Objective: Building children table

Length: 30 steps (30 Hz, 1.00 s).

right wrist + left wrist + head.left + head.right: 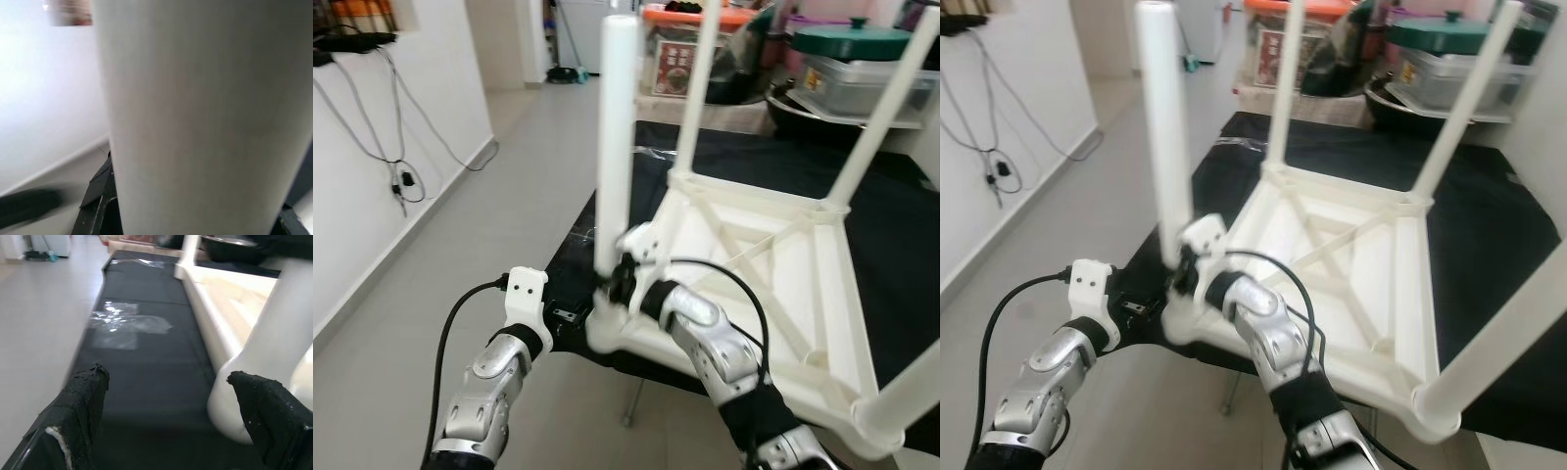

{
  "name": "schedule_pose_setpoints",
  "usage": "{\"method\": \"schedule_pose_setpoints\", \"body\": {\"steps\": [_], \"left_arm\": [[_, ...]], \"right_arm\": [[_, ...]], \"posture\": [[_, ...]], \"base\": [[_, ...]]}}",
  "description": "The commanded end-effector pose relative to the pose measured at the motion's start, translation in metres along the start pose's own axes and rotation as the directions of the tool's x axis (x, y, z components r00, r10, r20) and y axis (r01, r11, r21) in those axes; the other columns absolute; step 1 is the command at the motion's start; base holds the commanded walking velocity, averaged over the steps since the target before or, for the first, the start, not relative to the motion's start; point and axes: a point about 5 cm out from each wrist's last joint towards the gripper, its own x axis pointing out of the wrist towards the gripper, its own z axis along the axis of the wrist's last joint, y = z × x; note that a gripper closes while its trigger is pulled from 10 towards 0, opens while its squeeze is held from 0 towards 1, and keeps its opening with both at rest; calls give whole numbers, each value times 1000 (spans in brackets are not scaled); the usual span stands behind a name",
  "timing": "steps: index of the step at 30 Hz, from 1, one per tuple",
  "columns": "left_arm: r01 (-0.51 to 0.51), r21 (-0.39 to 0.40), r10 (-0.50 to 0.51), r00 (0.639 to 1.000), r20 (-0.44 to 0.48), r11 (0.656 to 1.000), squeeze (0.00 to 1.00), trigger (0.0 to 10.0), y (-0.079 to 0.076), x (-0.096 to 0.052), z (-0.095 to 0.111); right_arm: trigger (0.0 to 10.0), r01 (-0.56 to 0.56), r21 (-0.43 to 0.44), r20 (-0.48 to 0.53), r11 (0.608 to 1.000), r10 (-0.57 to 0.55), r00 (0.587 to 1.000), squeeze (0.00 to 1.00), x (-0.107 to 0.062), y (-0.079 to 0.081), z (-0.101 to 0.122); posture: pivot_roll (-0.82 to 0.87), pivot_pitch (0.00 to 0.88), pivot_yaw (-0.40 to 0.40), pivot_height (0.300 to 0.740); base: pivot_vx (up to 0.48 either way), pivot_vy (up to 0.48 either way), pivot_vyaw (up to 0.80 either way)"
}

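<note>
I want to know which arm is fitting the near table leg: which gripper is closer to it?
Right. The right gripper is at the base of the near leg, right against it. The left gripper is open, just beside the corner socket, with one finger near it.

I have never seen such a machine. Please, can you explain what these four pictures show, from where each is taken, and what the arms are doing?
This is a humanoid robot with two silver arms. The two wide pictures come from its head, looking down. A white children's table lies upside down on a black-covered surface, with its legs pointing up. The right gripper is at the bottom of the nearest leg, at the table's corner. That arm's wrist camera sits so close that the leg looks like a wide white column. The left gripper, seen from its own wrist camera, is open and holds nothing; it waits beside the same corner. Behind the table stand storage boxes.
</note>
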Motion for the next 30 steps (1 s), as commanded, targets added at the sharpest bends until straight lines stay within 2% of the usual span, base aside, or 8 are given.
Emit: {"method": "schedule_pose_setpoints", "body": {"steps": [1,14,15,19,22,26,27,30], "left_arm": [[-7,14,7,1000,-11,1000,0,10000,3,-2,-2],[0,9,0,1000,-22,1000,0,10000,3,-4,-5],[1,11,-1,1000,-21,1000,0,10000,5,-4,-4],[1,13,-1,1000,-22,1000,0,10000,6,-4,-4],[2,16,-2,1000,-22,1000,0,10000,6,-3,-3],[0,17,0,1000,-18,1000,0,10000,6,-2,-2],[-3,17,3,1000,-17,1000,0,10000,6,-3,-2],[-6,17,6,1000,-15,1000,0,10000,6,-5,-2]], "right_arm": [[0,255,3,-82,967,-254,964,0,-11,-42,-14],[0,760,-69,-130,646,-761,635,0,-76,-116,-39],[10000,641,-10,-131,767,-636,760,0,-59,-91,-30],[10000,525,45,-105,850,-518,849,0,-46,-71,-20],[10000,464,5,-18,886,-464,886,1000,-41,-68,-4],[10000,439,-10,-24,898,-439,898,1000,-38,-73,2],[10000,388,3,3,922,-388,922,0,-36,-75,12],[10000,265,35,59,963,-267,962,0,-34,-77,30]], "posture": [[91,0,-74,740],[64,0,-52,740],[65,0,-49,740],[64,0,-49,740],[71,0,-56,740],[76,0,-59,740],[78,0,-63,740],[78,0,-66,740]], "base": [[0,0,0],[0,0,0],[0,0,0],[0,0,0],[0,0,0],[0,0,0],[0,0,0],[0,0,0]]}}
